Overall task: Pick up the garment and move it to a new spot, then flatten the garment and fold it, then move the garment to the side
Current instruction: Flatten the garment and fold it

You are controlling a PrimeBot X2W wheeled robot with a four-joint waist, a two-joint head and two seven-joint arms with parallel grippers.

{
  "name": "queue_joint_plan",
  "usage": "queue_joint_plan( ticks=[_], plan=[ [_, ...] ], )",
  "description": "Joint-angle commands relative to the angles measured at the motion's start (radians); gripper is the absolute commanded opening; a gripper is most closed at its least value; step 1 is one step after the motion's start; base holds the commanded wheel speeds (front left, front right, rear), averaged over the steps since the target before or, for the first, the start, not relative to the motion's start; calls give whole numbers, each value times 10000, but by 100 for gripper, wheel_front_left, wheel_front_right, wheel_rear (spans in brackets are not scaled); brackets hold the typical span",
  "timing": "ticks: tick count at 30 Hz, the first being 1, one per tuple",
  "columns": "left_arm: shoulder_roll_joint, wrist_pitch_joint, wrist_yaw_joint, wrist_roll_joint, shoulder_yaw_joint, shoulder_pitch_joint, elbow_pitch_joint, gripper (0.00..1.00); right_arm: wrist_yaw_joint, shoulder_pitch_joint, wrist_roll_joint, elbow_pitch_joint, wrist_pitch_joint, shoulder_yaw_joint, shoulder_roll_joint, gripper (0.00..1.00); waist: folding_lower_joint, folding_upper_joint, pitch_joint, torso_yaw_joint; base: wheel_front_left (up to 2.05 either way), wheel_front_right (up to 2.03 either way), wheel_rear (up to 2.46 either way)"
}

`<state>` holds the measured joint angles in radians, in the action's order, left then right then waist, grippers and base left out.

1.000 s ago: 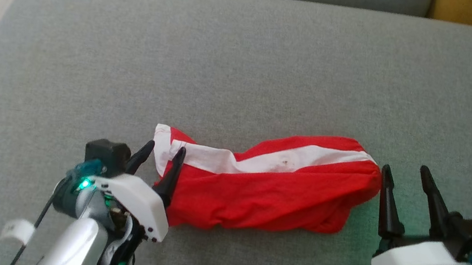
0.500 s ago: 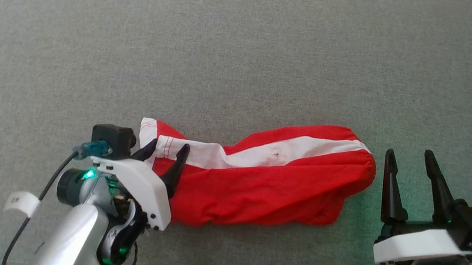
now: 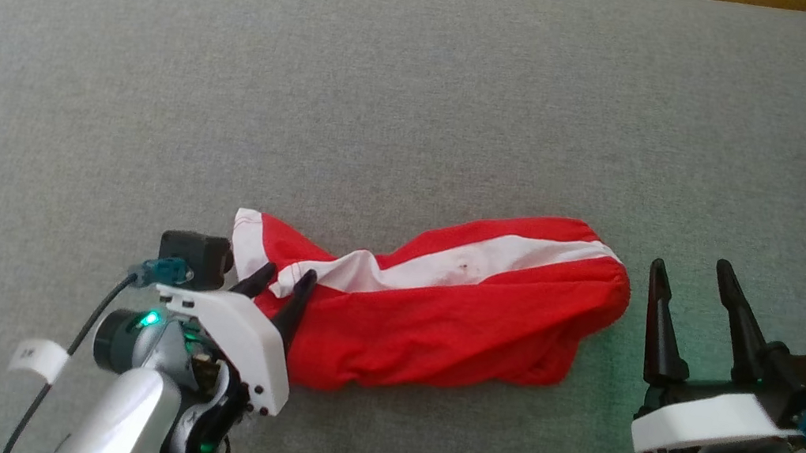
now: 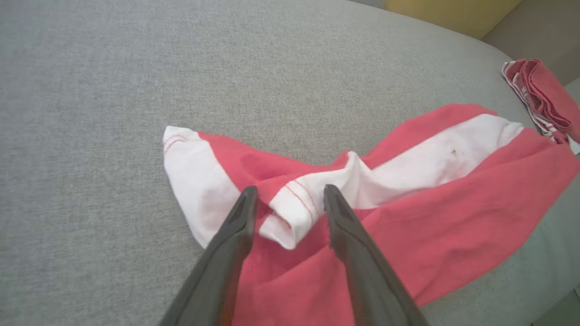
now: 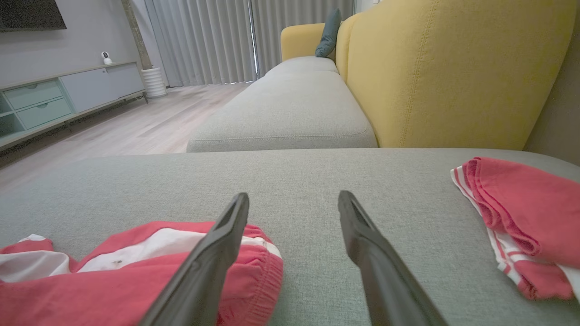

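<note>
Left gripper [image 3: 289,271] has narrowed, jaws apart astride garment [image 3: 453,322] hem; right gripper [image 3: 690,264] gapes beside it; shallow pinch may slip.

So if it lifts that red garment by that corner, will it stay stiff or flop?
Probably flop: the garment lies wrinkled and bunched on the cushion. Likely light, as the cloth looks thin. Held by the white hem, the rest would probably dangle.

Left hand [image 3: 289,271], right hand [image 3: 690,264]: white shells, black fingers [image 3: 663,329].
</note>
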<state>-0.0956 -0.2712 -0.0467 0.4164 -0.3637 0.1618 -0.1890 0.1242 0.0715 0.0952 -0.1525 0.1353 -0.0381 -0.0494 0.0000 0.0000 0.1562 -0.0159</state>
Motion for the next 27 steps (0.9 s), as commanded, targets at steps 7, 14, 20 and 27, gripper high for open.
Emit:
queue_joint_plan(
  ticks=[7,14,20,27],
  plan=[
    [-243,-43,-180,-28,288,288,240,55,65,216,-141,339,33,-186,-9,100,0,0,-75,-70,0,0,0],
    [-406,-173,-235,-142,149,187,343,82,65,183,-171,379,-10,-150,-9,100,0,0,-131,-8,0,0,0],
    [-411,-289,-270,-113,50,148,392,53,65,256,-144,420,-25,-237,-9,100,0,0,-89,-12,0,0,0],
    [-359,-130,-277,-44,48,294,226,0,65,336,-196,415,-30,-215,-9,100,0,0,-33,-99,0,0,0]
  ],
)
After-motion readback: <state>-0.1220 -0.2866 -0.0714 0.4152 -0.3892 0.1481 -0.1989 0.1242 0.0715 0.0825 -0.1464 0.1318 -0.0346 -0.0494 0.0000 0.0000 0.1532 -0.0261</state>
